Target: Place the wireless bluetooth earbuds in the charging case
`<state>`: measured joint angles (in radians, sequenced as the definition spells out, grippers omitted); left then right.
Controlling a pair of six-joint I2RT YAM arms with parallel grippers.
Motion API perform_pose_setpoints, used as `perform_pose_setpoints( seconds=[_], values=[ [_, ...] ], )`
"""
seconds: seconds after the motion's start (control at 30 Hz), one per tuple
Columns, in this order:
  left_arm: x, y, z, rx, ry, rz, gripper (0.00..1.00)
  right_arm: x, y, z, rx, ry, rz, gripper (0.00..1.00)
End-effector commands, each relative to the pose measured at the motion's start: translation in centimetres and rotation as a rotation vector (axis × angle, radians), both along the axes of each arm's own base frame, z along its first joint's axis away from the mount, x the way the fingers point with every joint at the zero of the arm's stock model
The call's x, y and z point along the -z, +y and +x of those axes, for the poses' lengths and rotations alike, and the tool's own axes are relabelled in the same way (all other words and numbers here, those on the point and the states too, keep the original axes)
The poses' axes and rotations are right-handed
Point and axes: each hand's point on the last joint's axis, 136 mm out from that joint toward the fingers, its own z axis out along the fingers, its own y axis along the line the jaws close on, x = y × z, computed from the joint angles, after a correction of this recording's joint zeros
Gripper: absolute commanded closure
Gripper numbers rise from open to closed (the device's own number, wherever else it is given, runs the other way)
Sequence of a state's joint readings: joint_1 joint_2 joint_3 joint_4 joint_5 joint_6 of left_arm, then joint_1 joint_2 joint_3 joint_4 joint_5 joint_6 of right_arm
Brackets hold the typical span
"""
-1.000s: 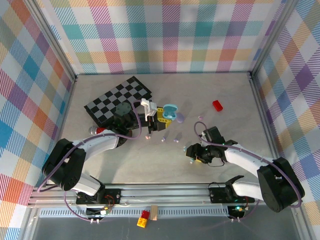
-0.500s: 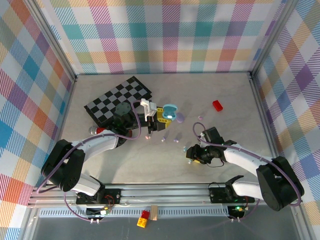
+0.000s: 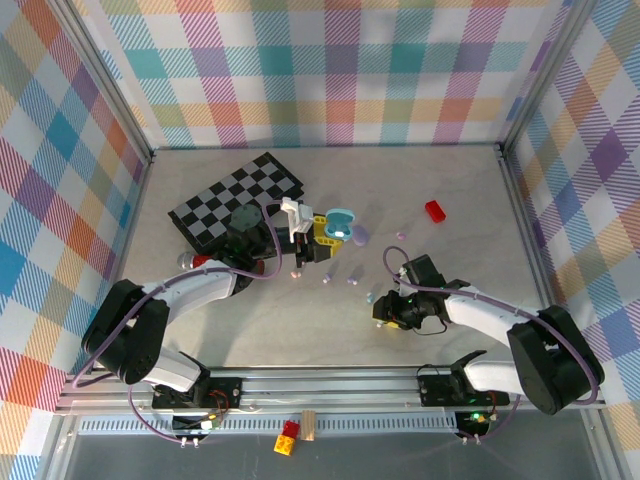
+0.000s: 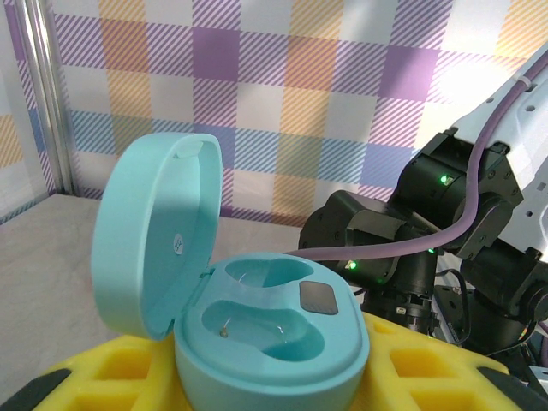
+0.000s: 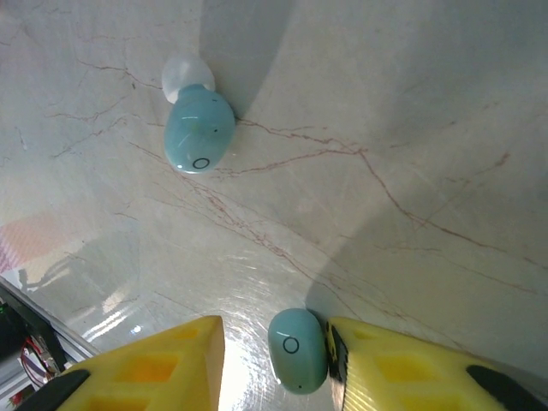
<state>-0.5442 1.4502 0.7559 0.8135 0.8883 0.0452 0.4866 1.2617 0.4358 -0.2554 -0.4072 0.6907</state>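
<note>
Clenched left gripper (image 4: 270,374) on open teal charging case (image 4: 257,330). Parted right gripper (image 5: 274,341), one side touching ring-marked teal earbud (image 5: 297,349); fingers cropped.

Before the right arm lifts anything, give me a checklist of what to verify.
1. Lid of the charging case open: ok.
2. Both case sockets empty: ok.
3. Case clamped in the left gripper: ok.
4. A teal earbud inside the right gripper: ok, touching one finger.
5. Jaws closed on that earbud: not ok, gap beside the other finger.
6. Earbud orientation suits a socket: cannot tell.
</note>
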Motion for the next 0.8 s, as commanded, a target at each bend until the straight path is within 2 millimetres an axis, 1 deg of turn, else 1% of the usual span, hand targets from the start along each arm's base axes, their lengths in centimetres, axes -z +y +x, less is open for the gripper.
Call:
perform_pose_setpoints(
  seconds=[0.0, 0.1, 0.23, 0.47, 0.6, 0.77],
  values=[
    [-0.9, 0.5, -0.4, 0.005, -0.044, -0.013, 0.61, 0.4, -0.3, -0.3, -0.017, 0.01, -0.035, 0.68],
    [-1.0, 0.6, -0.4, 0.003, -0.047, -0.012, 0.61, 0.6, -0.6, -0.2, -0.007, 0.012, -0.051, 0.74],
    [-0.8, 0.6, -0.4, -0.002, -0.049, -0.008, 0.61, 0.4, -0.8, 0.0, 0.003, 0.003, -0.064, 0.78],
    [-0.4, 0.7, 0.0, -0.029, -0.058, 0.001, 0.61, -1.1, -1.4, 1.3, 0.03, -0.072, -0.104, 0.8],
    [-0.1, 0.8, 0.4, -0.056, -0.067, 0.01, 0.61, -2.0, -2.4, 2.3, 0.082, -0.106, -0.166, 0.8],
    [0.6, 0.9, 1.1, -0.106, -0.088, 0.028, 0.61, -3.4, -3.7, 4.0, 0.167, -0.159, -0.254, 0.8]
  ],
)
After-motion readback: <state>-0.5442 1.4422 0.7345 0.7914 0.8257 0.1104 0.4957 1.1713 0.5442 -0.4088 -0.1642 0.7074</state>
